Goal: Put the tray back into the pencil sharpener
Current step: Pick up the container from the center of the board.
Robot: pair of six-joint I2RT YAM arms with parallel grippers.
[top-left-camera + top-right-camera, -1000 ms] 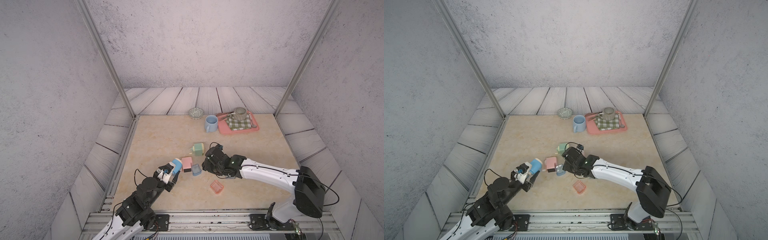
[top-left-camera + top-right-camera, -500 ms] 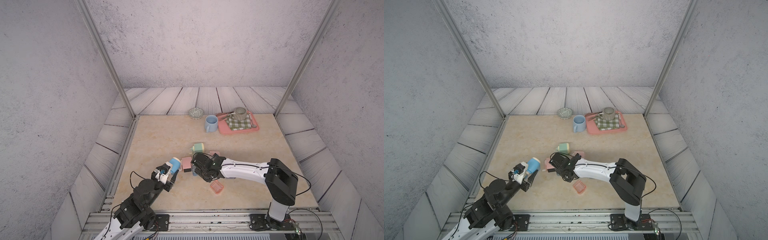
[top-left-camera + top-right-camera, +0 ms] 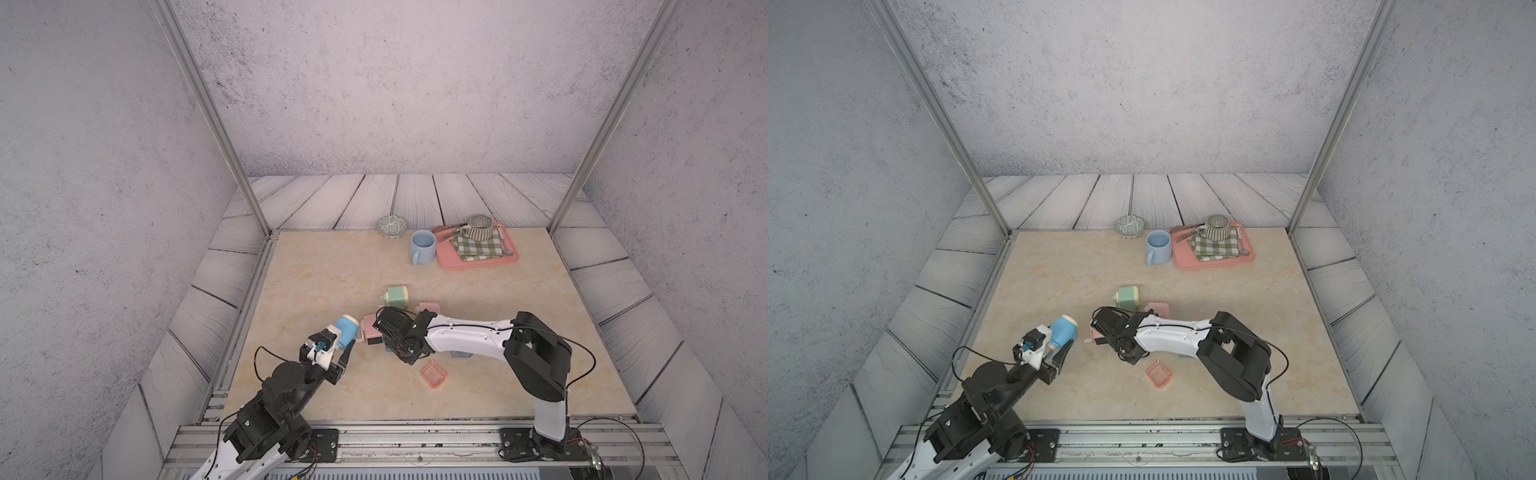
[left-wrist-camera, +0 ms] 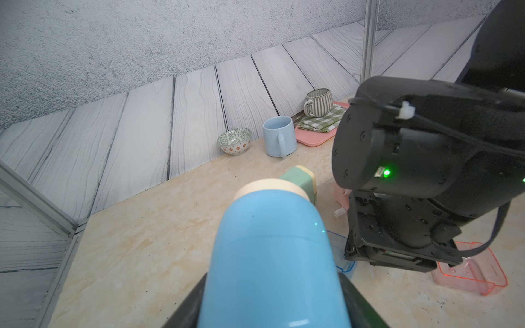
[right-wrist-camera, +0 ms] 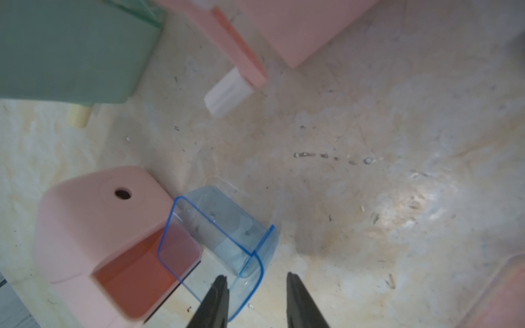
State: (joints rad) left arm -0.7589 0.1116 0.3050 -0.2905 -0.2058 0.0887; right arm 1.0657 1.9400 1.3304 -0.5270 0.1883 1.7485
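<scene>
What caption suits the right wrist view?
Right gripper straddling the blue tray's wall at a pink sharpener's open slot.

Grey speckled walls (image 3: 395, 83) rise behind pale wood planks (image 3: 365, 199) and a beige tabletop (image 3: 332, 266).

Plastic on a stone-look top
Clear glossy blue tray (image 5: 224, 241), matt pink sharpener (image 5: 93, 221), smooth blue sharpener (image 4: 270, 255); mottled beige tabletop (image 5: 369, 136) shines faintly.

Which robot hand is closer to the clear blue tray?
Right. The right gripper is right at the blue tray; the left gripper, holding a blue sharpener, is farther off.
</scene>
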